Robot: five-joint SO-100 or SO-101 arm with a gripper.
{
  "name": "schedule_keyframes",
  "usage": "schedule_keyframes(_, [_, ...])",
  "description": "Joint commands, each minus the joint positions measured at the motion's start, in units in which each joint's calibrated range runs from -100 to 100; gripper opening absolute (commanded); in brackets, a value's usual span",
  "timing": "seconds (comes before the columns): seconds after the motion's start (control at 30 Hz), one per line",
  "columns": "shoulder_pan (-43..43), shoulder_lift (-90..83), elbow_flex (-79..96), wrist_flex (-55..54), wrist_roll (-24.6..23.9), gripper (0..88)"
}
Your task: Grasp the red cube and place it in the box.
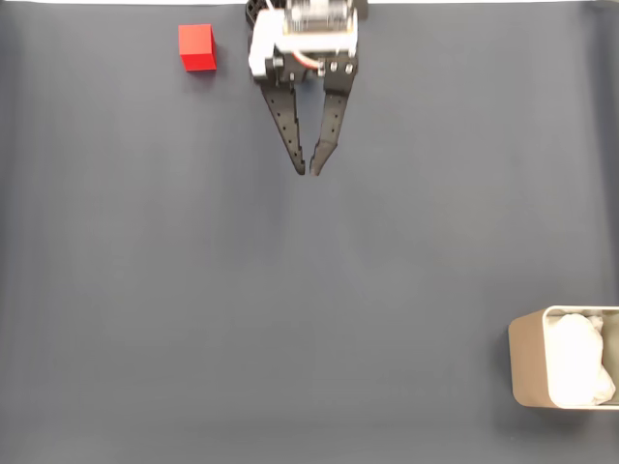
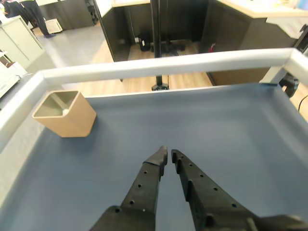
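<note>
Cube (image 1: 196, 47): small, bright red, matte, lying left of tool (image 1: 309, 170)

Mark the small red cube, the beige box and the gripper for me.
small matte red cube (image 1: 196, 47): fixed view, centre of its top face.
beige rounded box (image 2: 72, 120): wrist view, front wall.
gripper (image 1: 309, 170): fixed view, midway between the black fingers' tips.

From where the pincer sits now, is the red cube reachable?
Probably yes. In the fixed view the red cube sits on bare mat just left of the arm; nothing lies between. The pincer, nearly shut, points away and must turn and open.
</note>
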Motion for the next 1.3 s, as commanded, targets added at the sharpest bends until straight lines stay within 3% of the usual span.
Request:
schedule_keyframes(0.0, [0.2,3.9,-10.3,5.0,1.9,0.0])
schedule_keyframes(0.2, [0.6,8.4,-18.4,12.9,2.4,0.0])
schedule_keyframes(0.73, [4.0,16.8,-28.9,16.1,2.0,0.0])
schedule_keyframes(1.27, [19.6,22.0,-32.6,18.0,2.0,0.0])
